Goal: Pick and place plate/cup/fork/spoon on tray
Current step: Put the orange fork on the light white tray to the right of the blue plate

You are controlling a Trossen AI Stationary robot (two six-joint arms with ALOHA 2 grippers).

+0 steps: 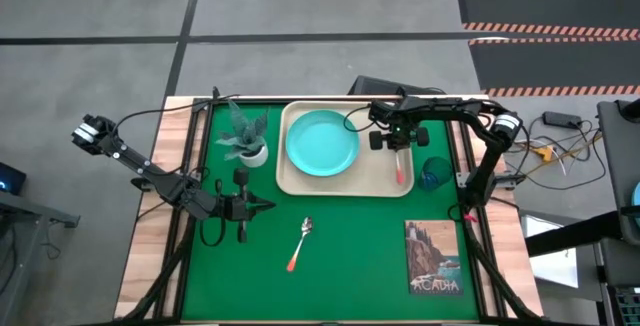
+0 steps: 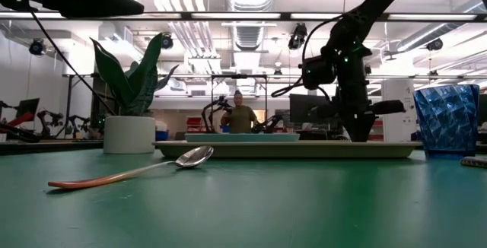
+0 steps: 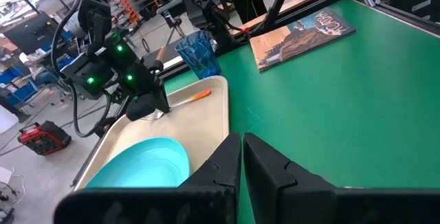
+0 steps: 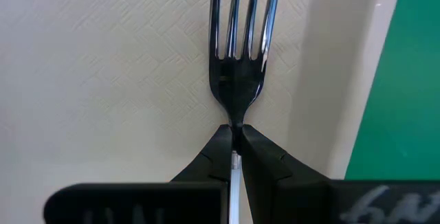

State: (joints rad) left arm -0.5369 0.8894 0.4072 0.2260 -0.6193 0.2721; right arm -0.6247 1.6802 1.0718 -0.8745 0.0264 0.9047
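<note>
The right gripper (image 4: 235, 145) pinches the fork (image 4: 238, 52) over the tray (image 1: 385, 181), near its right rim; the left gripper (image 3: 242, 157) waits with jaws closed.

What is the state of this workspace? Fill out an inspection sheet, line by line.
Surface: green mat on a wood-edged table.
Tray: tray at the far side of the mat, holding the plate.
Plate: plate on the tray's left part.
Fork: fork over the tray's right part, pinched at its neck.
Spoon: spoon on the mat, off the tray.
Cup: cup on the mat, right of the tray.
Clutter: potted plant, picture book.
Grippers: right gripper shut on the fork; left gripper shut, empty, above the mat.
Cables: cables on the floor at right.
Surroundings: a person in the room beyond.
</note>
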